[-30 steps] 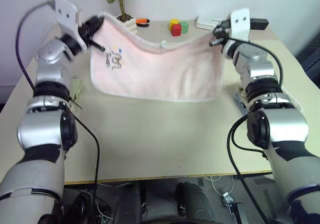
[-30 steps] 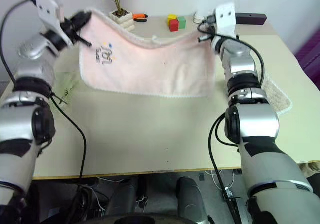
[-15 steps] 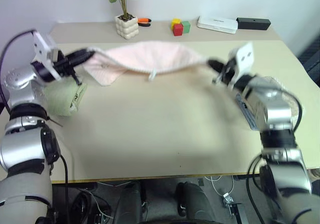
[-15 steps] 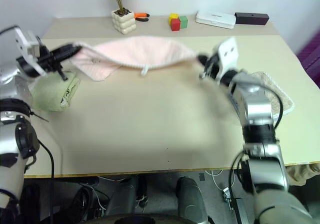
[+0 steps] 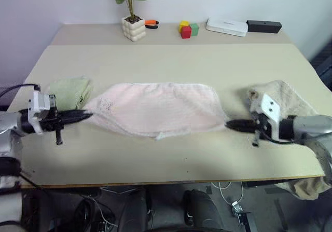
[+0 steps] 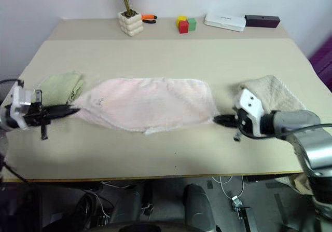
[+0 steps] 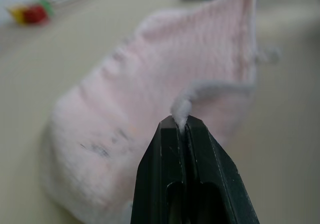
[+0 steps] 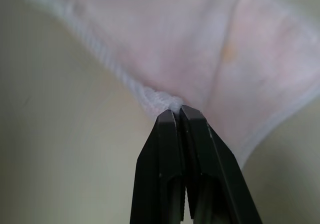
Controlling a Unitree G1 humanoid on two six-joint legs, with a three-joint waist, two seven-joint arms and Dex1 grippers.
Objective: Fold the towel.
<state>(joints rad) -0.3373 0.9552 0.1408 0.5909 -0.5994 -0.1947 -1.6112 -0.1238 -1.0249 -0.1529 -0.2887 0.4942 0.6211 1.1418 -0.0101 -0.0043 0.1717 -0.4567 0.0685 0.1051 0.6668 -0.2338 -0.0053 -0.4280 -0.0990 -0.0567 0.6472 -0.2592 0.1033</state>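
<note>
three towels [image 5: 161,109], two pincers [image 5: 85,116], one plant [image 5: 130,3]

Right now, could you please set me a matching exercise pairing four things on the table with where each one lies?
Things:
1. pink towel
2. green towel
3. cream towel
4. potted plant

Places:
A. at the far edge of the table
B. beside the left pincer
C. beside the right pincer
D. stretched flat between both pincers, each shut on a corner

Pairs: 1-D, 2-B, 3-C, 4-A
</note>
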